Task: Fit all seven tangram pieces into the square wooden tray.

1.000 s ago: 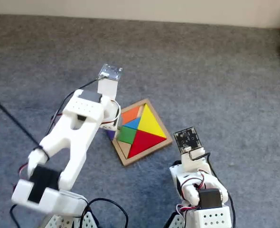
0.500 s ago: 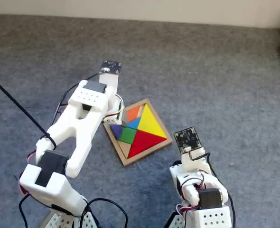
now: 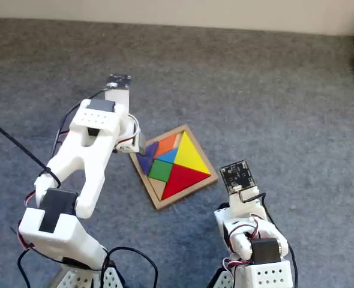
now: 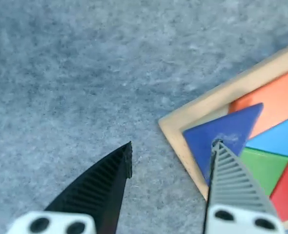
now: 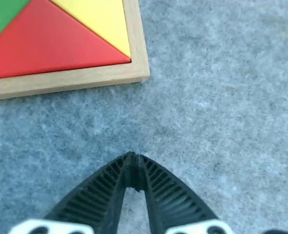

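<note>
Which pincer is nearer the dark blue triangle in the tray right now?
Left. The left pincer stands open at the dark blue triangle, one fingertip over it, the other over the carpet outside the tray. The right pincer is shut over carpet off the tray's opposite side.

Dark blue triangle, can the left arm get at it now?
Probably yes. The left pincer is open at the tray corner, one finger over the dark blue triangle, nothing between them.
</note>
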`<action>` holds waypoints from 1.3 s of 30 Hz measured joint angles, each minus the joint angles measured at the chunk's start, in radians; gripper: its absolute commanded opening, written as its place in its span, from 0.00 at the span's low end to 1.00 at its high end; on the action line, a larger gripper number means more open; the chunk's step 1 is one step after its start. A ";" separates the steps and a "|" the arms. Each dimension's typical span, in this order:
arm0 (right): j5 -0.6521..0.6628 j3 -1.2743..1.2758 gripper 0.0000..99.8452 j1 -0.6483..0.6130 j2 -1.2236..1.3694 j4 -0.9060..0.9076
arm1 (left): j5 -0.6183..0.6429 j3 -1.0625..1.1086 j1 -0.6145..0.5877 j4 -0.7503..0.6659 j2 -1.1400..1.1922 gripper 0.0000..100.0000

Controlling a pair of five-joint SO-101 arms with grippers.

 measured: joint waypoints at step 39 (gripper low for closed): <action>0.000 0.000 0.00 0.000 0.000 0.000 | 0.018 -0.180 0.068 0.147 0.138 0.25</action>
